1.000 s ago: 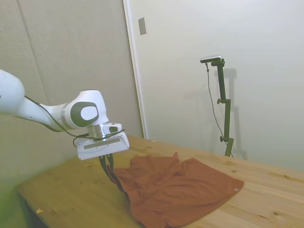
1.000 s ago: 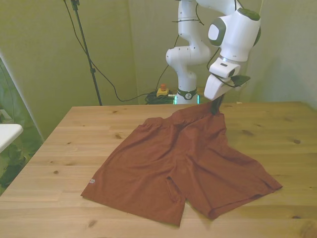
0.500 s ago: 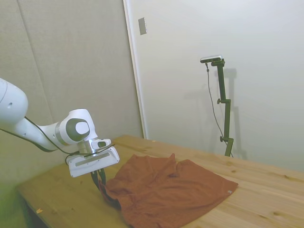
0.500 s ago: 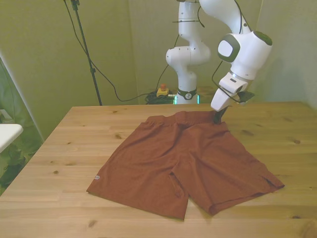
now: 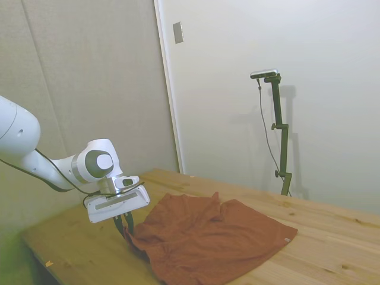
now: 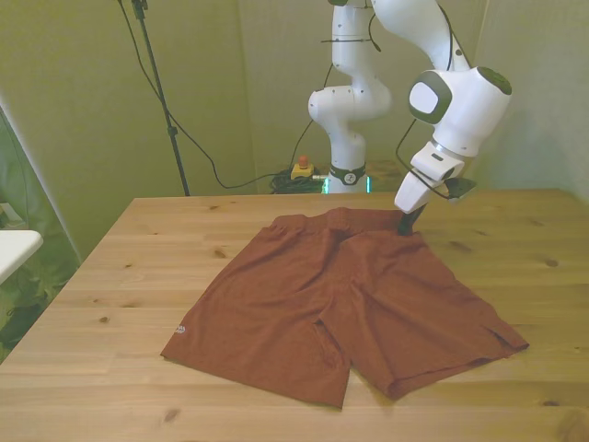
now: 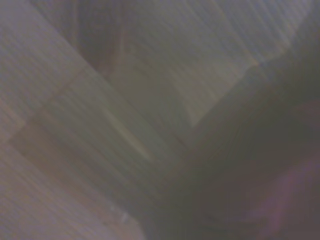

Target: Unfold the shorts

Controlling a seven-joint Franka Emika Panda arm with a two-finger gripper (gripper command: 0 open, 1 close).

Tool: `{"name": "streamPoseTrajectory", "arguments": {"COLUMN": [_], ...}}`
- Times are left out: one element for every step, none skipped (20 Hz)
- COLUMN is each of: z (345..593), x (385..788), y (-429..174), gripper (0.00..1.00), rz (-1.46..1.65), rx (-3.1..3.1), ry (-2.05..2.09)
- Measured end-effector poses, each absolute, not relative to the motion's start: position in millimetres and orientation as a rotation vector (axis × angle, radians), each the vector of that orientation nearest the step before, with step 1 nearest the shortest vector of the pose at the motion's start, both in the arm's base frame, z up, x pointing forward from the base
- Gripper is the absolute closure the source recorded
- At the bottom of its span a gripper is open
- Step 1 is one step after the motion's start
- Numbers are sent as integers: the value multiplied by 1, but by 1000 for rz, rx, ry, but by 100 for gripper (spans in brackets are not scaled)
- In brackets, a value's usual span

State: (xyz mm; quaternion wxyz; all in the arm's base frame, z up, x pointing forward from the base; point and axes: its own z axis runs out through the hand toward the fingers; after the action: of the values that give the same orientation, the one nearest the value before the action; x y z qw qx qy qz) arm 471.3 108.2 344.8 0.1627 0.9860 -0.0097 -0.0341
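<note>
The rust-red shorts (image 6: 340, 295) lie spread flat on the wooden table (image 6: 129, 249), both legs toward the near edge in the front view, with a small white tag (image 6: 180, 329) at the hem on the front view's left. My gripper (image 6: 406, 226) is low at the waistband corner on the front view's right, shut on that corner. From the side, the gripper (image 5: 124, 228) pinches the shorts (image 5: 214, 237) at their near-left tip, just above the table (image 5: 77, 243). The wrist view is blurred, showing wood and, at the right, the dark reddish shorts.
Bare wood surrounds the shorts on all sides. A white object (image 6: 14, 247) juts in off the table at the front view's left edge. Behind the table's far edge sits a yellow box with a red button (image 6: 301, 168).
The gripper came down and out toward the front view's right with the waistband corner, pulling the shorts flatter. In the last half second it moved only slightly.
</note>
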Motion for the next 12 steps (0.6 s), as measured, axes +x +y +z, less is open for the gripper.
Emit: {"name": "streamPoseTrajectory", "arguments": {"z": [344,344,344,345,345,345,345,346,347,349,352,357], "x": [471,470,470,469,468,468,468,468,468,468,469,469], "y": [110,111,113,115,117,119,120,120,121,123,124,126], "gripper": [0,0,0,0,0,0,0,0,0,0,0,0], "rz": [-98,-97,-96,-95,-93,-92,-91,-89,-85,-77,-68,-55], "rx": [2813,2812,2812,2812,2812,2812,2812,2812,2813,2815,2818,2822], "ry": [-23,-18,-13,-7,0,4,7,9,11,12,13,13]}}
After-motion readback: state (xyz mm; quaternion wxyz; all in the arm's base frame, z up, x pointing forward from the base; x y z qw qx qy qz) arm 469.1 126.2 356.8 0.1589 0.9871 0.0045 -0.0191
